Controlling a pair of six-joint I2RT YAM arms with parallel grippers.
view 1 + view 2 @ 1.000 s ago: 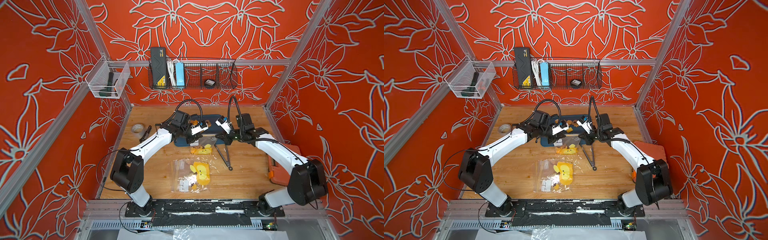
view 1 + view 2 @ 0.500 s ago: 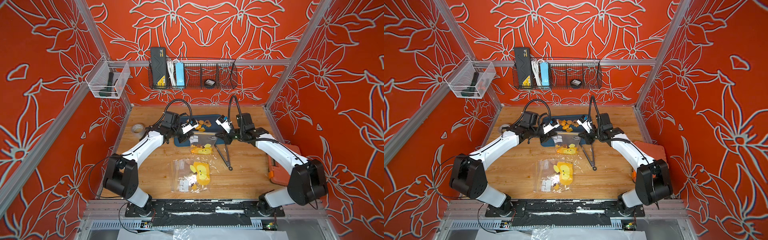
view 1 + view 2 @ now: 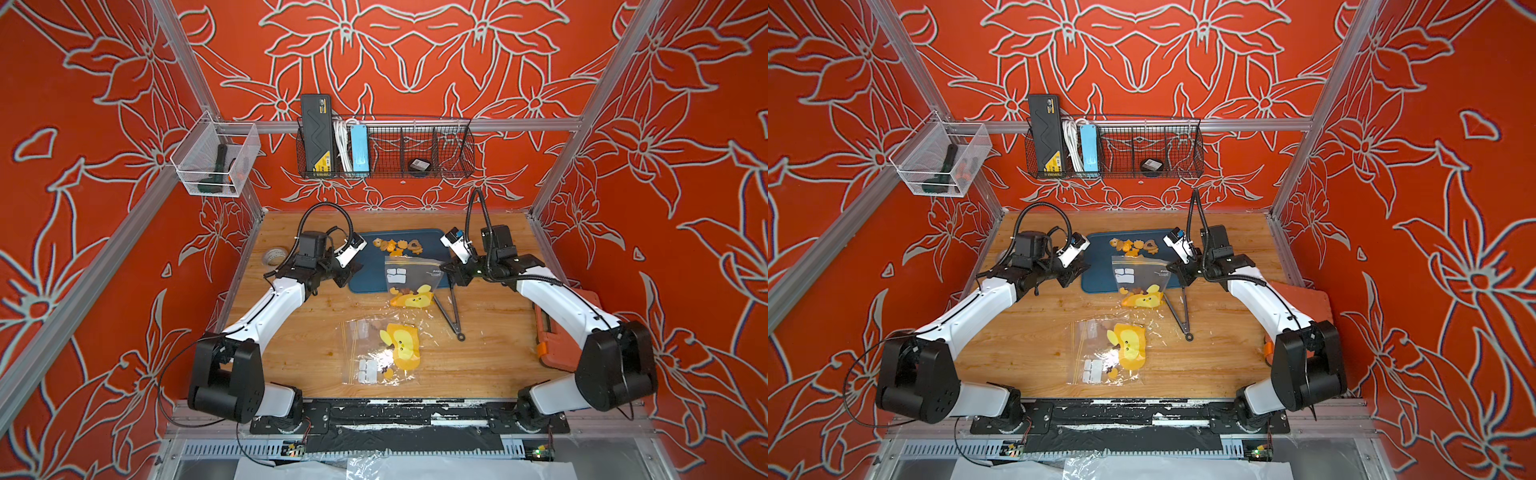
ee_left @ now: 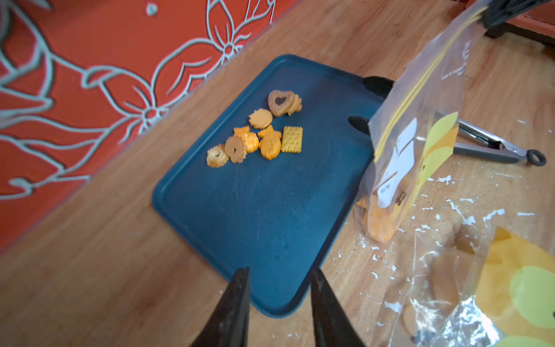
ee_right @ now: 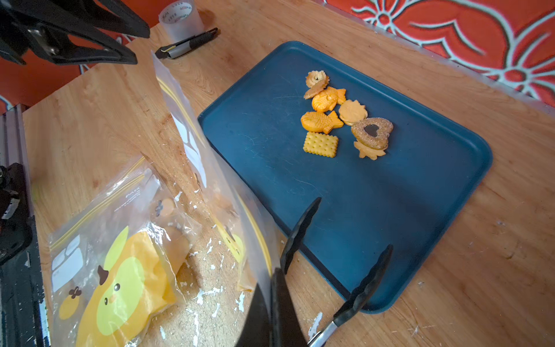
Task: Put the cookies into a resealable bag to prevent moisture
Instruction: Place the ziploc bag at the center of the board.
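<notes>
Nearest to us in both top views, low in the middle of the frame, a flat bag (image 3: 384,347) with a yellow cartoon print lies on the desk (image 3: 299,340). Just above it in the frame stands an upright bag (image 3: 411,274), its foot on the desk at the near edge of the blue tray (image 3: 368,280). The right tool (image 3: 451,272) is pinched together on that bag's upper right corner and holds it up. Right of the bag the tongs (image 3: 451,311) lie on the desk, and in the right wrist view their black tips reach over a corner of the tray. Left of centre, the left tool (image 4: 277,272) hangs at the tray's left edge, fingers apart with nothing between them. Something orange shows at the foot of the upright bag, but we cannot tell it from the print. Farther back and to the left, a tape roll (image 3: 276,255) stands on the desk. Farthest, the cookies (image 3: 397,246) sit in a tight cluster on the far part of the tray. We count eight in the wrist views, among them two orange fish, a yellow square and a brown heart.
</notes>
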